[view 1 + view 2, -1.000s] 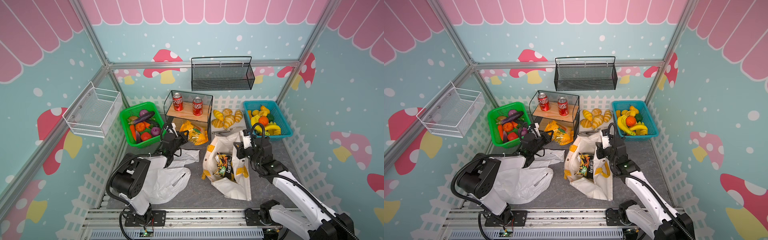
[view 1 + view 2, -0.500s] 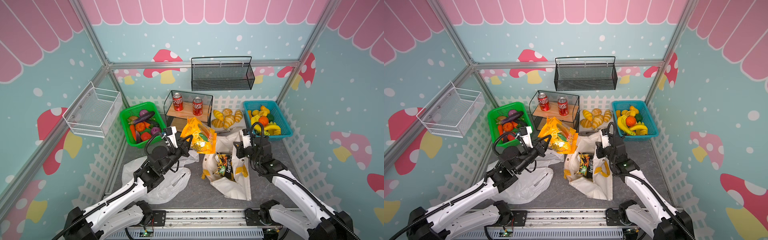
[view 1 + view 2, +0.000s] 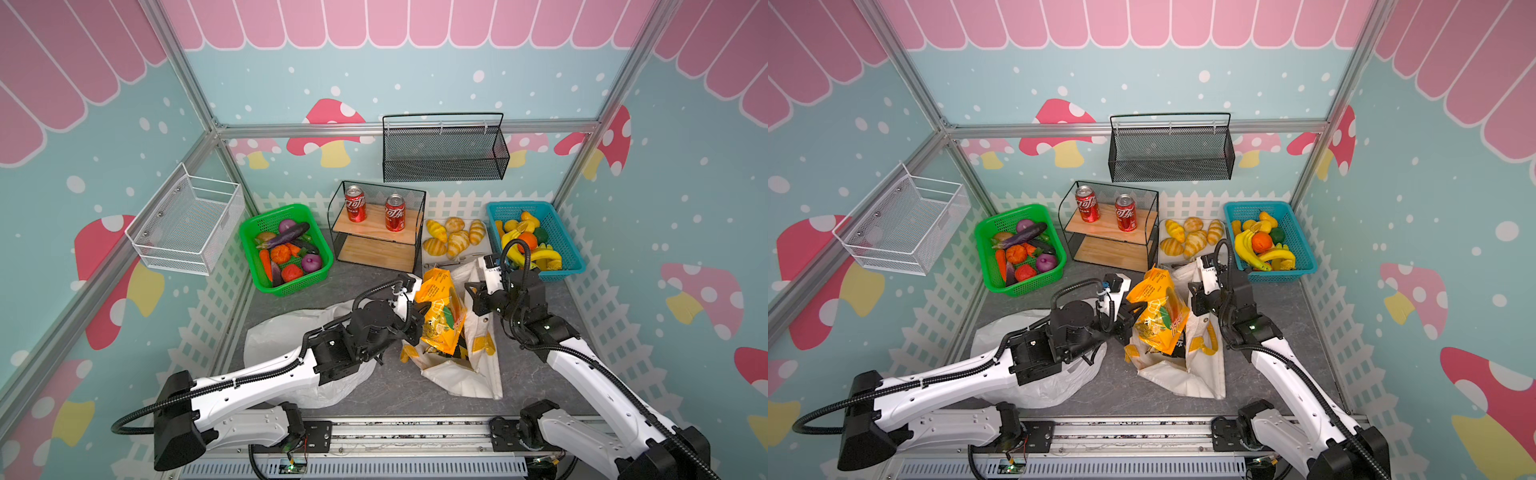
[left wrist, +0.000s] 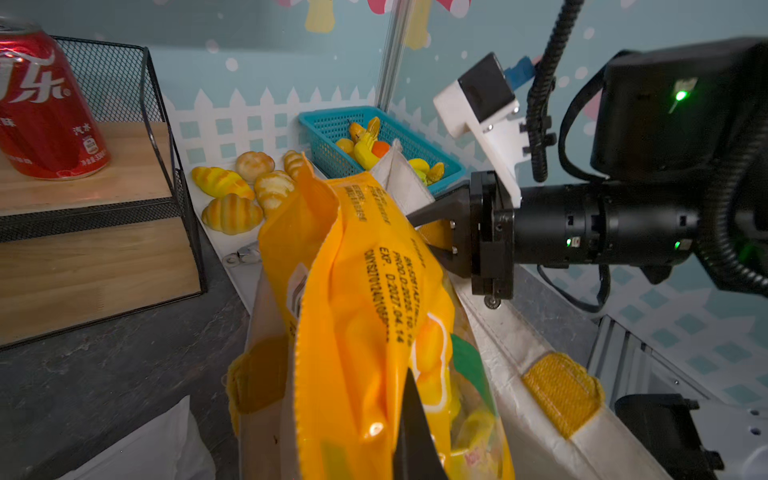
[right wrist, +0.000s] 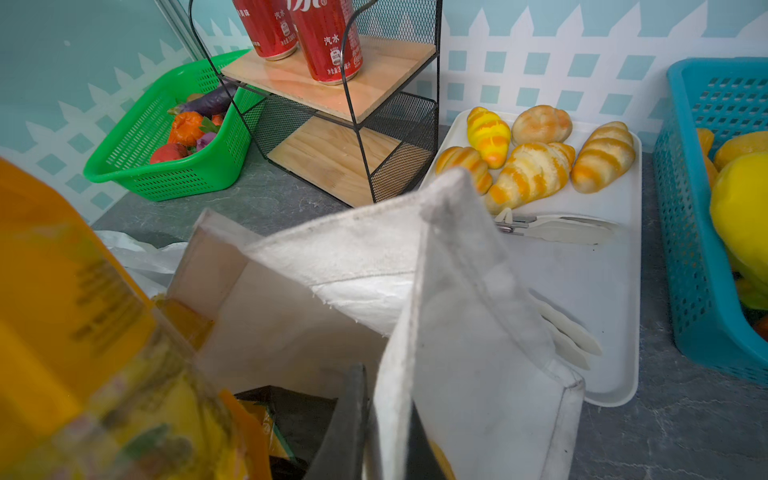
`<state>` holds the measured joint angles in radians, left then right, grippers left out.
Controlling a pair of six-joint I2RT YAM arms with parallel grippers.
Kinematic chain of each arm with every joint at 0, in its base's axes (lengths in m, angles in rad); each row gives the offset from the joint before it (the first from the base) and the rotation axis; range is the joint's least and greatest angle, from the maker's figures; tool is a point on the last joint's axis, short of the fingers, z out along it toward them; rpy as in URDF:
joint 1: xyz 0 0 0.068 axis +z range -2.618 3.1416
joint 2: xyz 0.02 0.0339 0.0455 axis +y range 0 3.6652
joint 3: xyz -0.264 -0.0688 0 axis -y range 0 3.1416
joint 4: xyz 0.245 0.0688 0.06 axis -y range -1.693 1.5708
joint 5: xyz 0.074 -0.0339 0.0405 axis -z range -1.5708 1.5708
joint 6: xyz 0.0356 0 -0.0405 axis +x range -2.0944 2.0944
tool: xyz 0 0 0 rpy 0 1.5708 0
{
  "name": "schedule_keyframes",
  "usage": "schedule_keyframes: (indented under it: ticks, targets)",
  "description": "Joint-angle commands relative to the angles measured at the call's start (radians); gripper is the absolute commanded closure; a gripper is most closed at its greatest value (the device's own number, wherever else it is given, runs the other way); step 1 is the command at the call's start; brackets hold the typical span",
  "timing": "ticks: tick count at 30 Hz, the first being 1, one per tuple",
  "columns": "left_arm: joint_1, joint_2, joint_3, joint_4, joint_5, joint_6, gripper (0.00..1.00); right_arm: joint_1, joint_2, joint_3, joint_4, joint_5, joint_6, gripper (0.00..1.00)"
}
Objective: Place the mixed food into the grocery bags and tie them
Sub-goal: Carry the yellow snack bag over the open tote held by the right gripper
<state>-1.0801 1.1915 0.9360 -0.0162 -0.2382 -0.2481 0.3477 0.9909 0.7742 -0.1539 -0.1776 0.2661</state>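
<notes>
My left gripper (image 3: 419,313) (image 3: 1136,309) (image 4: 405,386) is shut on a yellow-orange snack packet (image 3: 440,316) (image 3: 1160,311) (image 4: 365,311), which hangs upright in the open mouth of the cream tote (image 3: 465,374) (image 3: 1187,374) (image 4: 519,332). My right gripper (image 3: 478,295) (image 3: 1196,297) (image 5: 382,395) is shut on the tote's rim (image 5: 457,291) and holds it up. A dark packet (image 5: 291,403) lies inside the tote. The white plastic bag (image 3: 282,332) (image 3: 1000,332) lies crumpled under my left arm. Toy vegetables, among them a pumpkin (image 3: 280,253) and an onion (image 3: 311,262), lie in the green basket (image 3: 274,210).
A black wire rack (image 3: 376,249) with two red cans stands at the back centre. To its right are a white tray (image 5: 582,291) of croissants and a teal basket (image 3: 519,204) of fruit. Wire baskets hang on the left and back walls.
My left arm lifted the snack packet from the rack's lower shelf and carried it right, into the tote's mouth. The right gripper kept hold of the tote's rim.
</notes>
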Motion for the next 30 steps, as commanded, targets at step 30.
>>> schedule_keyframes:
  ticks: [30]
  targets:
    - [-0.007, 0.232, 0.257, -0.201, 0.021, 0.184, 1.0, -0.01, -0.006, 0.198, -0.056, -0.222, 0.039, 1.0]
